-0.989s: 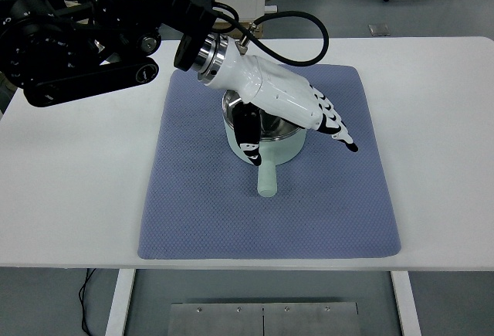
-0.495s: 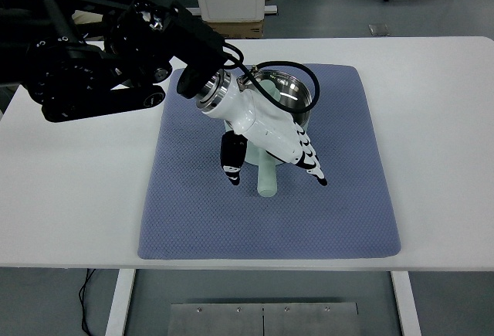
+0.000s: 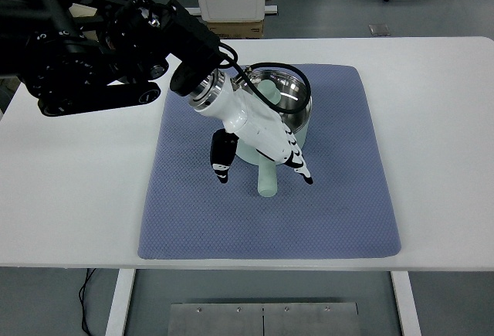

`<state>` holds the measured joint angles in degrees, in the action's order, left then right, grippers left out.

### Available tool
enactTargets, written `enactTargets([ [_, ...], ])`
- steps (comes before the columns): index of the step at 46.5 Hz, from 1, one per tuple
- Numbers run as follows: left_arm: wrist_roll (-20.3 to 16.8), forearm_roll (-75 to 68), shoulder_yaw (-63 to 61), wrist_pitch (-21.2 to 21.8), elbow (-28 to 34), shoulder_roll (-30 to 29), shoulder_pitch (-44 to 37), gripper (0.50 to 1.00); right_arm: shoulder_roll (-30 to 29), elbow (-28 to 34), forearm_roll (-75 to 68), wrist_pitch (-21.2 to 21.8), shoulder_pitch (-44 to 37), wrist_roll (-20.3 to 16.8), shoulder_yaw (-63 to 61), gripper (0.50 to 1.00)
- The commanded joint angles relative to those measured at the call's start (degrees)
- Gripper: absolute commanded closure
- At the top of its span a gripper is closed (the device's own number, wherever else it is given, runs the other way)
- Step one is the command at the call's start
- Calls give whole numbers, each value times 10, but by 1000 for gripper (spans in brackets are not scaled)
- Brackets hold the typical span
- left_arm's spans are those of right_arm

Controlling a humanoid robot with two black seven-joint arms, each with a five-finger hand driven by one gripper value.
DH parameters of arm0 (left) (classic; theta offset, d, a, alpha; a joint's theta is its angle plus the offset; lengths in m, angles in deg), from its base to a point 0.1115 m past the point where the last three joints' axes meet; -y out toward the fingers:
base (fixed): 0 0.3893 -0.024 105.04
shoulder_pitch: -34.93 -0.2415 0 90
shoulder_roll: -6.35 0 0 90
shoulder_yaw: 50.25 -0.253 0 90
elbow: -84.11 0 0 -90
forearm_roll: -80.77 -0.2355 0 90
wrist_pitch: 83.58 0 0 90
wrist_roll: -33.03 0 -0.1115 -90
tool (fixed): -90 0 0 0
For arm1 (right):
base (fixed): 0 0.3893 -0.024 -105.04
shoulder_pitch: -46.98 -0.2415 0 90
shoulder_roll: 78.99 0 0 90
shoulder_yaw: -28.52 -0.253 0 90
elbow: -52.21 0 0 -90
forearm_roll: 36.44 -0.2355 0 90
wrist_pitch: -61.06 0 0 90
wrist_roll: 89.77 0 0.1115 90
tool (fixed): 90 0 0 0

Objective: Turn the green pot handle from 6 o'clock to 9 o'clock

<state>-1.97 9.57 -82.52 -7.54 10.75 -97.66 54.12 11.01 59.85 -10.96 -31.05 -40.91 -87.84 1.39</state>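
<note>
I see my left hand [image 3: 258,139] hanging over the near side of the pot [image 3: 289,112], fingers [image 3: 297,162] spread, thumb [image 3: 222,157] apart, nothing held. The handle [image 3: 267,178] runs straight toward me, at six o'clock, just under the fingertips. The pot sits mid-mat [image 3: 185,197] on the table [image 3: 440,158]; I can see something pale green inside it.

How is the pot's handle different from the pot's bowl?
The handle is a slim pale green stick with a matte look; the pot's bowl is wide, round and shiny metal inside. The handle lies in plain view, pointing toward the camera; the bowl is partly hidden by the left hand. Both rest over the blue mat.
</note>
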Motion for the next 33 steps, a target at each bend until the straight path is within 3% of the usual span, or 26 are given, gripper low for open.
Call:
enactTargets([
  [1, 0, 18, 0, -3, 0, 1, 1, 500, 0, 0, 0, 0, 0, 0, 1, 500],
  [33, 0, 2, -31, -8, 5, 53, 1, 500, 0, 0, 0, 0, 0, 0, 0, 500],
])
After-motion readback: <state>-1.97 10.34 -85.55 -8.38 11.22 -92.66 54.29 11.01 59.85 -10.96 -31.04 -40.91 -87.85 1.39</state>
